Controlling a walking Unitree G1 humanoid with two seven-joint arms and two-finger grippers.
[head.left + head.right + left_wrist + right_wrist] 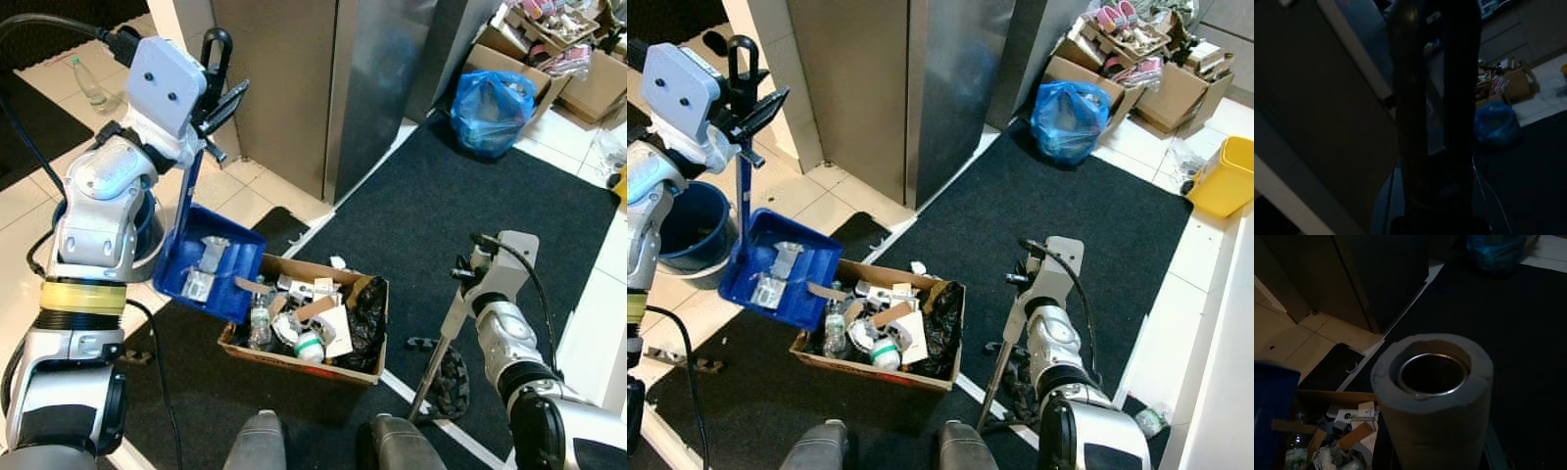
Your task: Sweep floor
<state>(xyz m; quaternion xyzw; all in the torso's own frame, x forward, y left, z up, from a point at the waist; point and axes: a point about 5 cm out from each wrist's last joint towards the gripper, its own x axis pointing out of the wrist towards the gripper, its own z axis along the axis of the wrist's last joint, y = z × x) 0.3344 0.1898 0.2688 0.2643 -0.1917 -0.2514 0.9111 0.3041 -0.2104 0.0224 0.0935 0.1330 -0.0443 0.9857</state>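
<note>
Left gripper (220,93), upper left of the left eye view: black fingers clamped around the top of the blue dustpan's (211,266) upright handle. The handle's long axis runs nearly vertical, from the gripper down to the pan. The pan hangs tilted, its open lip pointing down and right, overlapping the left rim of the cardboard box (294,360) at lower centre. Crumpled clear wrappers (204,269) lie inside the pan.

Right gripper, lower right: in the right wrist view it is hidden behind the grey padded end of a metal tube (1433,377), so I cannot tell whether it grips. In the left eye view the broom pole (435,360) slants from beside the right forearm down and left, ending on the black mat (441,206) just right of the box.

Box contents: a clear plastic bottle (259,325), a green-banded cup (310,348), card scraps, a black bag (366,315). No writing on any of it is readable.

Farther out: grey metal cabinet doors (304,88) at top centre, a blue plastic bag (493,111) at upper right beside open cartons (549,49), a yellow bin (1225,176) at right edge in the right eye view, a blue bucket (688,227) at left edge.
</note>
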